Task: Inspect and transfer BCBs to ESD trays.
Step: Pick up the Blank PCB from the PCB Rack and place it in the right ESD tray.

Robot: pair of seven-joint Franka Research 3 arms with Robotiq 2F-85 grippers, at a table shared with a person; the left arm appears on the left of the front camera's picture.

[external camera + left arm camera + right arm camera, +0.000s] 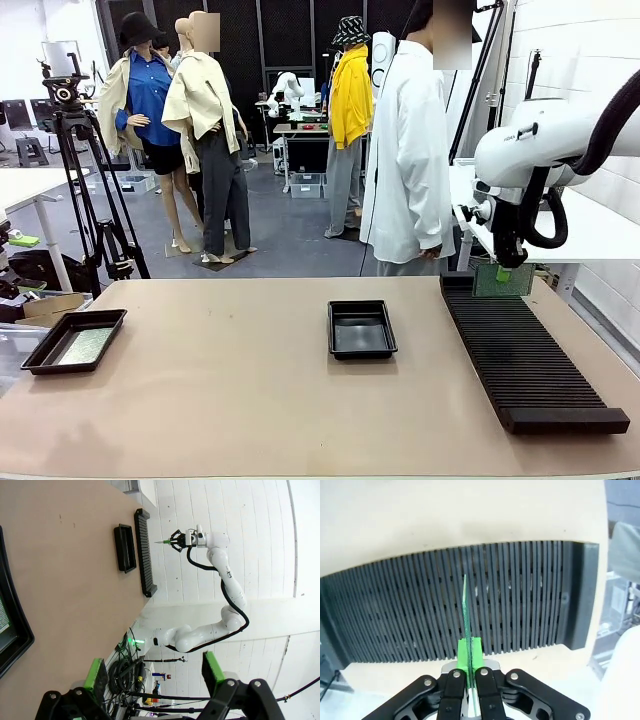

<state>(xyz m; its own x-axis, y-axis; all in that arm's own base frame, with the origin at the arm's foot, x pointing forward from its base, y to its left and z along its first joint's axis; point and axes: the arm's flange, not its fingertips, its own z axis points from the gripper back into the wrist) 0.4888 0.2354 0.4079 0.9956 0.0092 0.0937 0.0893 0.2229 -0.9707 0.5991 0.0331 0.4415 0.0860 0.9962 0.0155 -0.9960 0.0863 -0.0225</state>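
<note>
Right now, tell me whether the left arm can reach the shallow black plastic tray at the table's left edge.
Probably yes: the open left end effector hovers close to that tray, with bare tan table alongside and nothing visibly blocking the way.

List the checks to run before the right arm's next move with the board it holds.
1. Right jaws shut on the BCB: ok.
2. BCB hangs clear of the slotted rack: ok.
3. Centre ESD tray empty: ok.
4. Left ESD tray empty: not ok, a board lies in it.
5. Left jaws open, away from the slotted rack: ok.
6. BCB faces undamaged: cannot tell.
</note>
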